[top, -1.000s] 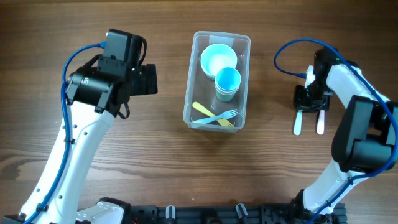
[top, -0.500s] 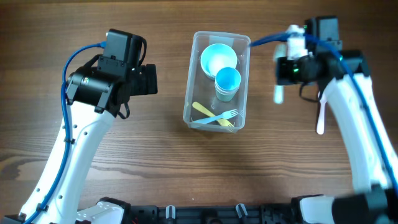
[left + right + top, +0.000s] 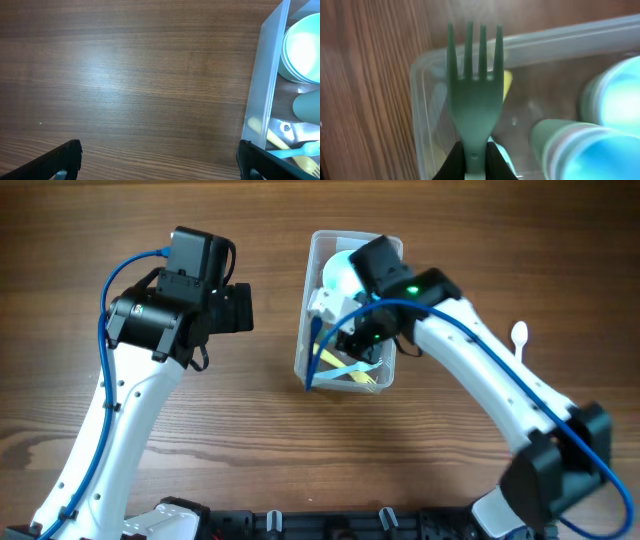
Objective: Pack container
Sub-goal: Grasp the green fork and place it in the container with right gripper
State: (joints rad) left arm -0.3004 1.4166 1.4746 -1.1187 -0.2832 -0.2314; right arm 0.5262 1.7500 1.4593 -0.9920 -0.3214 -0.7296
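Observation:
The clear plastic container [image 3: 304,345] stands mid-table and holds a pale blue bowl [image 3: 335,275], stacked cups, a yellow utensil [image 3: 333,360] and a blue fork [image 3: 360,370]. My right gripper [image 3: 352,330] hangs over it. In the right wrist view it [image 3: 475,155] is shut on a teal fork [image 3: 474,100], tines pointing over the container's corner [image 3: 420,115], with the cups [image 3: 580,145] to the right. My left gripper [image 3: 160,170] is open and empty above bare table. The container wall [image 3: 270,75] is at its right.
A white spoon [image 3: 519,332] lies on the table at the right, partly hidden by my right arm. My left arm [image 3: 170,320] stands over the table's left half. The table is brown wood.
My right arm has swung left from the table's right side to over the container, carrying the fork. The left arm has not moved.

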